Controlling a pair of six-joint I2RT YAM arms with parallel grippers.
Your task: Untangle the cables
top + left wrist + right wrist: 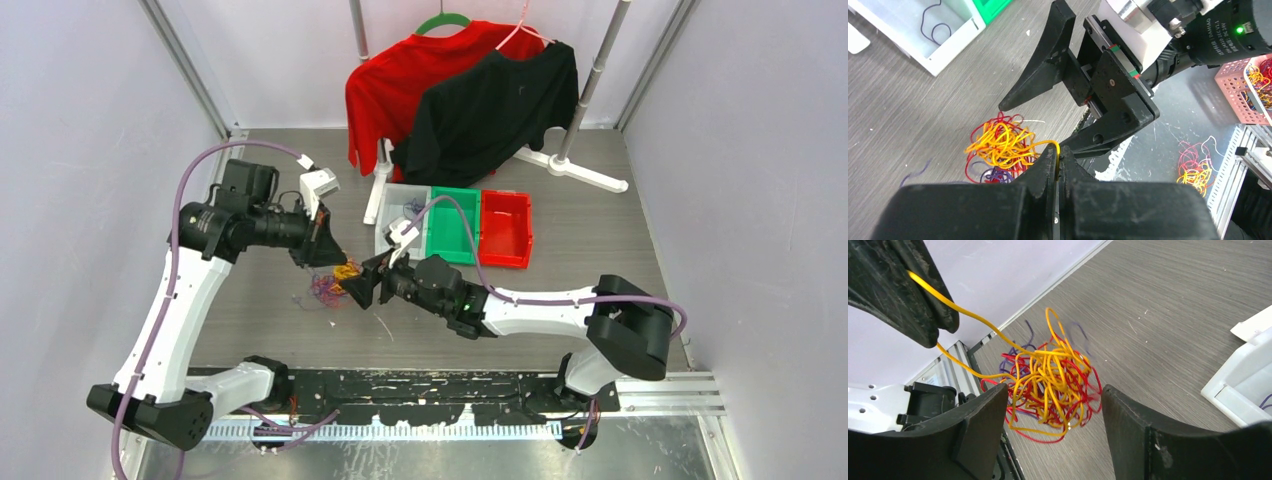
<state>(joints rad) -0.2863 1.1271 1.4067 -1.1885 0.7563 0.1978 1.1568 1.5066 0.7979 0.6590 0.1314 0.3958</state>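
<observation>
Cables (998, 146) tangled; left claw (1058, 159) pinches yellow strand (964, 311), right claw (1053, 390) spread, apparently untouching.

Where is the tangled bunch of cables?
In the top view the cable tangle hangs above the table left of centre, between the left gripper, shut on one yellow strand, and the open right gripper, near the white bin.

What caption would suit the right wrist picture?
Open right gripper frames tangled cables; left gripper pinches one yellow strand.

White arms (168, 312), black fingers (1148, 440) (lilac hoses (181, 195)).
</observation>
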